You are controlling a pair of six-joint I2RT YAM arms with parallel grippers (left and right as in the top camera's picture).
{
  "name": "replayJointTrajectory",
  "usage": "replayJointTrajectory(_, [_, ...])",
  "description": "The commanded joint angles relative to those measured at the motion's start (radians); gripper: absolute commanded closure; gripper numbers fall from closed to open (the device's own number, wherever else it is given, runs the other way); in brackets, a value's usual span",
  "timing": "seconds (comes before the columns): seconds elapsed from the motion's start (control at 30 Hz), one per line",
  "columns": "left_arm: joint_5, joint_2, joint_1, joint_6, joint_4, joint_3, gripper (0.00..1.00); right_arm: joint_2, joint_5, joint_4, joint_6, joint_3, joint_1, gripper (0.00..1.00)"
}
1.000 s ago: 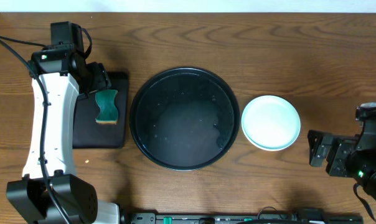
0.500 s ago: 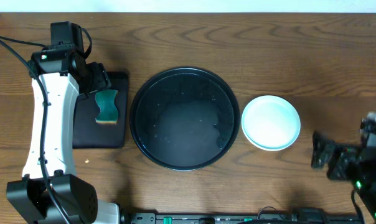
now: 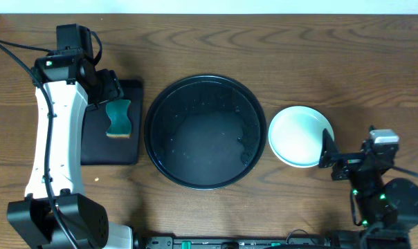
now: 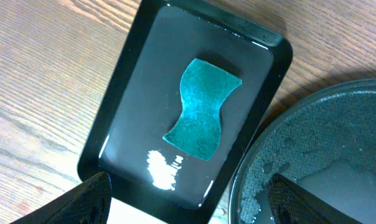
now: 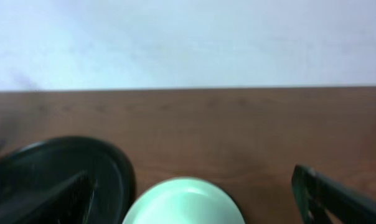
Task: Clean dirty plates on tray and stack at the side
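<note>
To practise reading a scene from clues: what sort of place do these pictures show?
Probably a robotics lab bench set up for dish cleaning: a left arm and right arm at a wooden table, a sponge on a small tray, and a round tray beside a plate.

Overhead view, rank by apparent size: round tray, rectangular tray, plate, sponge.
1. Round tray, clearly the largest.
2. Rectangular tray; its left edge is hidden under the arm.
3. Plate, somewhat smaller than the rectangular tray.
4. Sponge, the smallest.
</note>
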Motion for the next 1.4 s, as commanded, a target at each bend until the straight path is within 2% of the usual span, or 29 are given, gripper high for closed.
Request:
replayJointTrajectory(0.0, [-0.002,0.007,0.006,-0.008,-0.003,0.006,0.20,-0.088,-0.039,0.131,-0.009,-0.145,-0.012,0.01])
replayJointTrajectory(0.13, [-0.002,0.007,0.006,-0.009,-0.003,0.006,0.20,-0.194,-0.039,0.256,-0.009,-0.292,-0.012,0.01])
replayJointTrajectory(0.37, [-0.002,0.007,0.006,-0.009,-0.003,0.006,0.20,-0.304,-0.039,0.322,-0.009,-0.419,0.000,0.01])
replayJointTrajectory(1.37, [-0.002,0.007,0.006,-0.008,-0.003,0.006,0.20,-0.323,-0.039,0.271,-0.009,-0.465,0.022,0.01])
